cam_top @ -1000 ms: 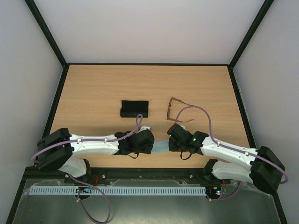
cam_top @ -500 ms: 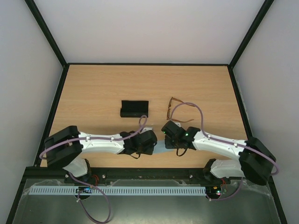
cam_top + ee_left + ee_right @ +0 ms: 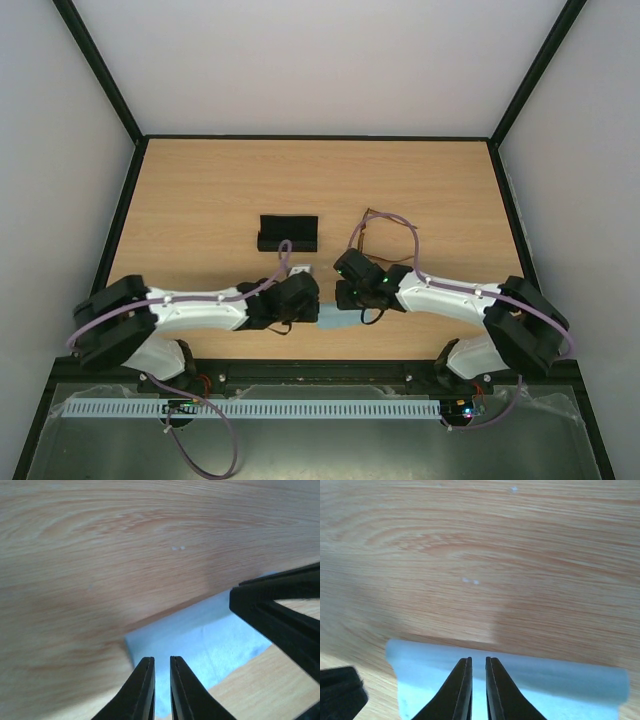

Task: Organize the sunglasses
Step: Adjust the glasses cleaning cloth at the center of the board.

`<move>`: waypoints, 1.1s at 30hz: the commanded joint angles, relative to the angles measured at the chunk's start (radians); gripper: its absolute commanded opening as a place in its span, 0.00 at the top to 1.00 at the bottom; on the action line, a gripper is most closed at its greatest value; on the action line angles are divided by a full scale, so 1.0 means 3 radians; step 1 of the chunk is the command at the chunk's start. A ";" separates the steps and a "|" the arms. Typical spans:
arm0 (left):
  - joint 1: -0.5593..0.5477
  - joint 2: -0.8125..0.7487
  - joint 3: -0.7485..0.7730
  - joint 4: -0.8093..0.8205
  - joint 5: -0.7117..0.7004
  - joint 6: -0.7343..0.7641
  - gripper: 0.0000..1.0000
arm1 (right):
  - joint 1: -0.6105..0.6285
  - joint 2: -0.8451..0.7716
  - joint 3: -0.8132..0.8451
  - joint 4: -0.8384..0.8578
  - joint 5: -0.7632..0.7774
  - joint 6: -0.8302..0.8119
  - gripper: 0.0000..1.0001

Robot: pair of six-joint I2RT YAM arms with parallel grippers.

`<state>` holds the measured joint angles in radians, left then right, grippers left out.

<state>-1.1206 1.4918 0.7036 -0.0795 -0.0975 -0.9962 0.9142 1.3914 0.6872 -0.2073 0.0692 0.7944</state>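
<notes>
Left gripper [image 3: 161, 659]: fingers [image 3: 142, 690] drawn together to a thin slit, blue showing in the slit. They look pinched on the near-left edge of the light blue cloth [image 3: 200, 640]. The cloth spreads ahead and to the right of these fingertips, with a shadow on the wooden table [image 3: 100, 555] along its left edge.

Right gripper [image 3: 478, 659]: fingers [image 3: 497, 690] likewise nearly closed and clamped on the same cloth. Its far edge runs as a rounded, rolled-looking band just beyond the tips. The left gripper shows as a black corner low to their left.

Overhead view: both grippers are close together and tipped down, with the cloth stretched between and beneath them at the near table edge.

Sunglasses [image 3: 365, 228]: on the table beyond the right fingers, apart from them, partly crossed by the right arm's purple cable [image 3: 400, 222].

Black case [image 3: 288, 233]: beyond the left fingers, apart from them, and left of the sunglasses.
</notes>
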 commanded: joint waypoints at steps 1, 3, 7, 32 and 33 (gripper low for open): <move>0.0066 -0.0476 -0.0412 0.0347 0.0018 -0.0217 0.89 | -0.0074 -0.0020 -0.0076 0.0231 -0.0311 0.0001 0.89; 0.0080 -0.0468 -0.0506 0.0559 0.0188 -0.0243 0.90 | -0.0116 -0.0024 -0.0131 0.0319 -0.0423 0.0004 0.90; 0.0081 -0.0212 -0.0613 0.1247 0.0603 -0.0351 0.93 | -0.0264 -0.0054 -0.0325 0.0593 -0.0782 0.0071 0.91; 0.0216 0.0682 -0.0272 0.1699 0.0627 -0.0426 0.98 | -0.0581 -0.0013 -0.0652 0.0980 -0.1103 0.0018 0.94; 0.0225 0.0694 -0.0276 0.1708 0.0627 -0.0430 0.98 | -0.0586 -0.0003 -0.0657 0.0978 -0.1097 0.0014 0.94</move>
<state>-1.0637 1.6791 0.6041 0.3954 0.1005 -1.1152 0.7471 1.3701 0.5072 0.0845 -0.2539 0.8116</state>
